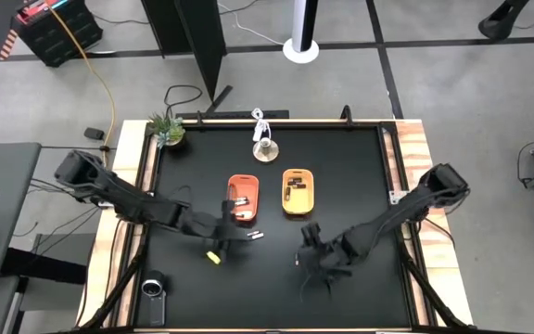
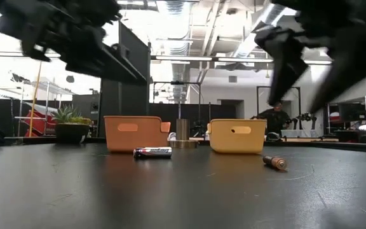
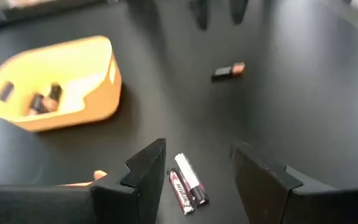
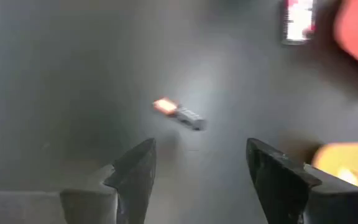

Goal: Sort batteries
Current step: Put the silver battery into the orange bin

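Observation:
Two silvery batteries (image 3: 188,186) with reddish marks lie side by side on the black table, near the orange tray (image 1: 242,198). My left gripper (image 3: 199,149) hangs open above them, a finger to either side and clear of them. A dark battery with a copper end (image 4: 179,113) lies farther right, also in the low view (image 2: 274,162). My right gripper (image 4: 201,146) is open over the table just short of it. The yellow tray (image 3: 55,81) holds a few dark batteries. The orange tray holds some too.
At the far edge stand a small potted plant (image 1: 167,130) and a short metal cylinder with a white cable (image 1: 265,148). A round dark device (image 1: 153,289) lies at the near left corner. A raised black frame (image 1: 413,158) borders the table.

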Tool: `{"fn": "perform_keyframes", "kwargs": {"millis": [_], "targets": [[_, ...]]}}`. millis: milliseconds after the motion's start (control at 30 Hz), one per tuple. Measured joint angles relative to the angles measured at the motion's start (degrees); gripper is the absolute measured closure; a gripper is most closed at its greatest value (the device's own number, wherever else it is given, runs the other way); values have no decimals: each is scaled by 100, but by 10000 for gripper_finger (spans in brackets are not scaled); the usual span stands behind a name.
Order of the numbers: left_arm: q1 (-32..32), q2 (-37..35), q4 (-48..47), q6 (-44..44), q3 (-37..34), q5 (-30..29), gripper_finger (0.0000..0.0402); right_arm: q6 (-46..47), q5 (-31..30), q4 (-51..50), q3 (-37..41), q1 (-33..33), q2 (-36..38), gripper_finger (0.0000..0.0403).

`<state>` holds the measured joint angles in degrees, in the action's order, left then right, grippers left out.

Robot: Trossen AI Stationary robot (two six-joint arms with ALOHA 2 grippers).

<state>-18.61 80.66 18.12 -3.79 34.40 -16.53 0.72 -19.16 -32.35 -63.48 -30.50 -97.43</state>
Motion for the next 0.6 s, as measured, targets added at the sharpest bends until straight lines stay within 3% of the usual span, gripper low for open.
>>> {"fn": "perform_keyframes", "kwargs": {"millis": [267, 433, 600], "targets": [[-31, 894, -515, 136, 931, 3, 228, -1045, 225, -27, -297, -37, -663, 138], [-79, 940, -537, 394, 1007, -8, 228, -1740, 783, -65, -518, 163, -1049, 138], [-162, 940, -701, 666, 1007, -21, 228, -2263, 883, -166, -703, 321, -1371, 152]]}}
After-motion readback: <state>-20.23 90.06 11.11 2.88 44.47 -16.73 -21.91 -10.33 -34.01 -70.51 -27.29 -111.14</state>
